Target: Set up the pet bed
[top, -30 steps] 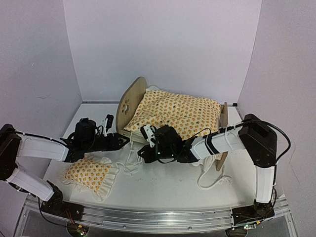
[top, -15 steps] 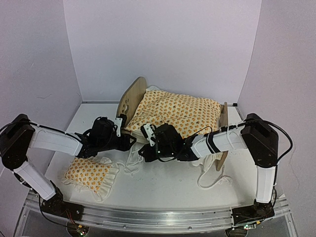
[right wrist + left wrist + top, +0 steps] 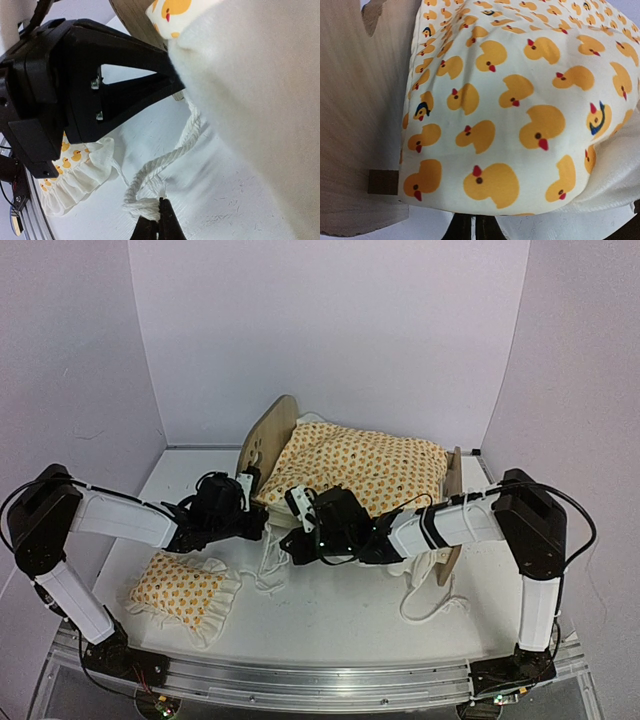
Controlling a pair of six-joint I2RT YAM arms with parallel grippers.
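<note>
Top external view puts the ruffled duck-print pillow (image 3: pixel 185 590) nearest, on the front left of the desk (image 3: pixel 340 625). Just beyond it, both arms stretch inward and meet at the bed's near side. The right fingers (image 3: pixel 156 222) are closed, pinching a white cord (image 3: pixel 167 160) that trails onto the desk. The left fingers (image 3: pixel 167 81) are closed too, their tips nipping the white cord just under the edge of the duck-print blanket (image 3: pixel 370 465) beside the headboard (image 3: pixel 266 440). The pet bed (image 3: pixel 452 478) stands at the back of the desk, near the rear wall, with the blanket draped over it.
</note>
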